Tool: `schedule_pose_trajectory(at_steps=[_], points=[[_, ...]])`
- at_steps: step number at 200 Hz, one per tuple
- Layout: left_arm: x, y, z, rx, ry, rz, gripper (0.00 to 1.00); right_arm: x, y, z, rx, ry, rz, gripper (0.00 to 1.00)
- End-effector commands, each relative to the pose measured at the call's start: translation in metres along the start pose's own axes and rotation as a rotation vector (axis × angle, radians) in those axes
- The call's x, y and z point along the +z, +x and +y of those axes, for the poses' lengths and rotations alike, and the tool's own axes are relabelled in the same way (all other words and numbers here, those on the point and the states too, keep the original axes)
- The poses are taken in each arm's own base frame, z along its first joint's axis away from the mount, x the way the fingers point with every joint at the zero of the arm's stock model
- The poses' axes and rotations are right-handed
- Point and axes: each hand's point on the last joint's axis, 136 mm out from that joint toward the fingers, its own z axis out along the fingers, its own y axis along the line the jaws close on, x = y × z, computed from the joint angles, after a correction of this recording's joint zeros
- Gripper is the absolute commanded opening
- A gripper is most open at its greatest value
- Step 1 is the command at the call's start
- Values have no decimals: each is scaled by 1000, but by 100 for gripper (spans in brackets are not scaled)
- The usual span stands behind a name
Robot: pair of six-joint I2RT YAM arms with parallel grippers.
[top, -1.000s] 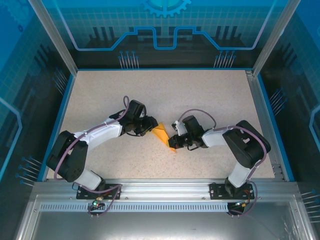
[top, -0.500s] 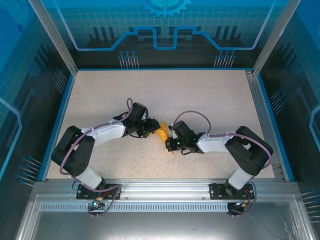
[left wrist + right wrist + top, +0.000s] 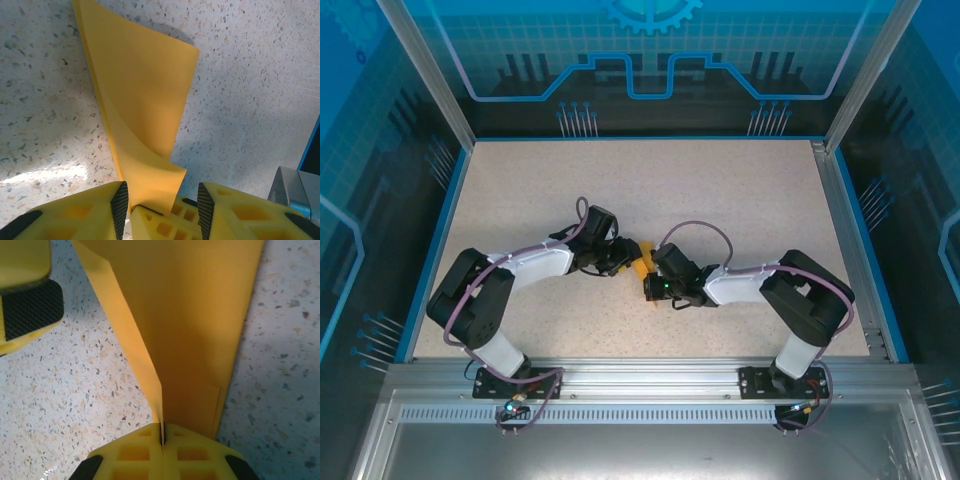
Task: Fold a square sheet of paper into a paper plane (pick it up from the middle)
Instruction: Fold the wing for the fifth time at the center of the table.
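right wrist: paper plane [image 3: 200, 315] stretches lengthwise away from right end effector [image 3: 162, 434]

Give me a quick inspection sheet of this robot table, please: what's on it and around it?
Surface: speckled beige table.
Job's things: folded orange-yellow paper, partly creased, spanning between both grippers near the table's middle.
Clutter: nothing seen.
Grippers: right gripper shut on the paper's fold; left gripper open, the paper's end between its fingers.
Cables: purple cables looping along each arm.
Surroundings: blue see-through panels, aluminium frame.
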Motion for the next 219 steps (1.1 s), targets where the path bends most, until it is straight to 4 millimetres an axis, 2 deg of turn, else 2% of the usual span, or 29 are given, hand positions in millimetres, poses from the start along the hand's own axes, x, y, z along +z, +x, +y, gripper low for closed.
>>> schedule_pose_trajectory(at_steps=[1,33,92,123,181,219], points=[[4,3,0,-14,3,15,44,8,11,-6,34,5,54,3],[7,3,0,-8,10,23,44,8,13,-12,69,-7,61,4],[16,3,-18,21,99,51,45,7,16,-20,89,7,64,4],[26,2,-16,27,91,67,45,5,15,-20,102,-6,55,6],[32,1,-14,32,86,75,44,-6,-1,0,104,-125,33,15],[33,2,-13,32,83,80,45,-10,-11,10,116,-189,16,18]])
